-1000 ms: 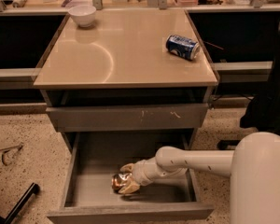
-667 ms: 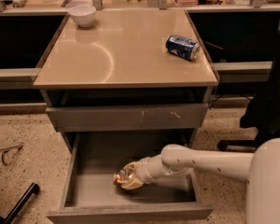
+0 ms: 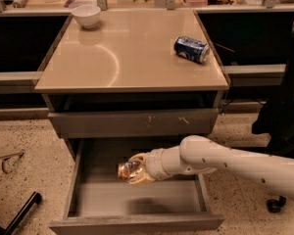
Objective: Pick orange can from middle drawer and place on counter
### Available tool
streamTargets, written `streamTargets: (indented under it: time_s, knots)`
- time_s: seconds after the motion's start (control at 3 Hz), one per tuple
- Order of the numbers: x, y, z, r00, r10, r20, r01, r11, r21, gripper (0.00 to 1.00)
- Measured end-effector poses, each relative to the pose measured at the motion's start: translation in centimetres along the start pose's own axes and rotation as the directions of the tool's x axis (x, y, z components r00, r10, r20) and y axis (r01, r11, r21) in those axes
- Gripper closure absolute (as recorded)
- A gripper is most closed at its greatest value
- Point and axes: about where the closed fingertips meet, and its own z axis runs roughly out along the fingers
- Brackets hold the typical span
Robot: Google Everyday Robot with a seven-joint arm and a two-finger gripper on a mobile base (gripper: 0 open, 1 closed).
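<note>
Warm light from above; the tabletop (image 3: 137,58) glares. The hand (image 3: 133,170), gripping the orange can (image 3: 123,171) over the middle drawer (image 3: 95,199), drops a shadow (image 3: 149,205) underneath.

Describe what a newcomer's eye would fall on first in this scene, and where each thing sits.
The pale robot arm reaches in from the right, its claw shut on the shiny orange can over the open middle drawer. On the glossy tan counter above, a blue-and-white can lies on its side near the right edge, and a white bowl stands at the back left.
</note>
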Motion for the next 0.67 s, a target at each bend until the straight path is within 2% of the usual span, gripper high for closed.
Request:
streamTargets:
  time_s: [0.33, 0.67]
  knots:
    - [-0.8, -0.2, -0.7, 1.0, -0.008, -0.005, 0.008, 1.0, 0.005, 1.0]
    - [-6.2, -0.8, -4.1, 0.998, -0.065, 0.005, 0.065, 0.9978, 0.016, 1.0]
